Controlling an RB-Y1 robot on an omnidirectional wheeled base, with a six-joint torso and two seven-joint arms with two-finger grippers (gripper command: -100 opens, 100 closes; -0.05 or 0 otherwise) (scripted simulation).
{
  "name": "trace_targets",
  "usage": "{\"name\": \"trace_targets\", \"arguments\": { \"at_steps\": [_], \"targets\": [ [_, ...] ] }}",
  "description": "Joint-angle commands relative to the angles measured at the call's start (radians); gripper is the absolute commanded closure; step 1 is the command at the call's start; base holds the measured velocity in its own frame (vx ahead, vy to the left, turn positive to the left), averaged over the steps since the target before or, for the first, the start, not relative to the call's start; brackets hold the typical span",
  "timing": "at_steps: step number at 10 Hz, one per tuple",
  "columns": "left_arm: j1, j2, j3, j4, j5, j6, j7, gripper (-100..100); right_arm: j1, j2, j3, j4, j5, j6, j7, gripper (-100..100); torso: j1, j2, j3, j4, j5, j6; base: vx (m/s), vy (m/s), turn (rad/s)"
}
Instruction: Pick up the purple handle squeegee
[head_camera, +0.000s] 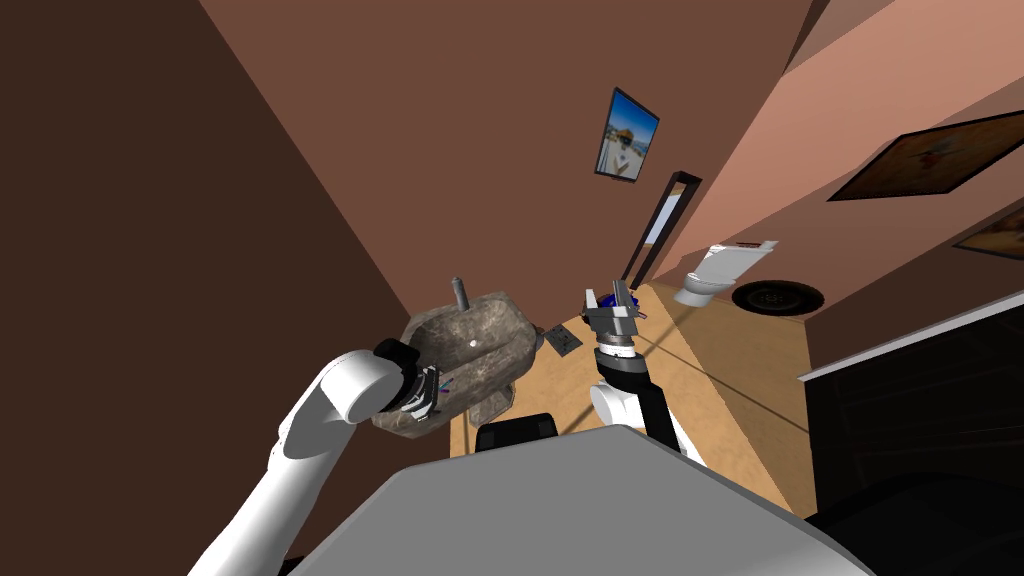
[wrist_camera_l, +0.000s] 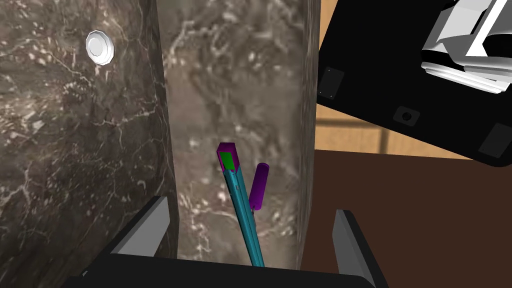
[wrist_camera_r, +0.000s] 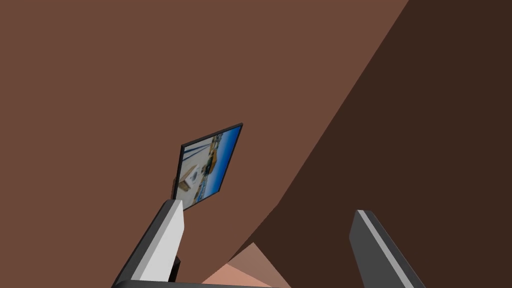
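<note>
The squeegee lies flat on the rim of a dark marbled stone sink (wrist_camera_l: 240, 75). It has a long teal blade (wrist_camera_l: 246, 220), a purple end cap (wrist_camera_l: 227, 150) and a short purple handle (wrist_camera_l: 259, 186) alongside. My left gripper (wrist_camera_l: 247, 235) is open just over it, with one finger (wrist_camera_l: 147, 227) near the basin's edge and the other finger (wrist_camera_l: 347, 237) past the rim's outer side. In the head view my left gripper (head_camera: 428, 392) sits at the front rim of the sink (head_camera: 470, 345). My right gripper (head_camera: 609, 298) is raised in front of me, open and holding nothing.
A grey faucet (head_camera: 459, 293) stands at the sink's back and a white drain plug (wrist_camera_l: 99, 47) sits in the basin. A brown wall is close on the left. A floor grate (head_camera: 562, 340) and white toilet (head_camera: 715, 270) lie beyond on the wooden floor, with a large round dark object by the wall.
</note>
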Motion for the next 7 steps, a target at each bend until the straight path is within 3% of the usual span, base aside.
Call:
{"name": "trace_targets", "arguments": {
  "at_steps": [1, 2, 5, 6, 7],
  "targets": [
    [0.0, 0.0, 0.0, 0.0, 0.0, 0.0, 0.0, 0, 0.0, 0.0, 0.0, 0.0, 0.0, 0.0, 0.0, 0, 0.0, 0.0, 0.0, 0.0, 0.0, 0.0, 0.0, 0.0, 0.0],
    [0.001, -0.003, -0.006, 0.035, -0.015, -0.03, -0.018, -100, 0.0, 0.0, 0.0, 0.0, 0.0, 0.0, 0.0, 0, 0.0, 0.0, 0.0, 0.0, 0.0, 0.0, -0.014, -0.009, -0.031],
    [0.002, -0.008, -0.017, 0.105, -0.045, -0.089, -0.055, -100, 0.0, 0.0, 0.0, 0.0, 0.0, 0.0, 0.0, 0, -0.002, 0.002, 0.001, 0.0, 0.0, 0.0, -0.033, -0.016, -0.032],
    [0.005, -0.004, -0.008, 0.09, -0.034, -0.074, -0.049, -100, 0.0, 0.0, 0.0, 0.0, 0.0, 0.0, 0.0, 0, -0.001, 0.003, 0.001, 0.001, 0.0, 0.0, -0.016, -0.006, -0.005],
    [0.006, -0.004, -0.008, 0.092, -0.034, -0.079, -0.052, 100, 0.0, 0.0, 0.0, 0.0, 0.0, 0.0, 0.0, 0, -0.001, 0.002, 0.001, 0.0, 0.0, 0.0, 0.0, 0.0, 0.0]
  ]
}}
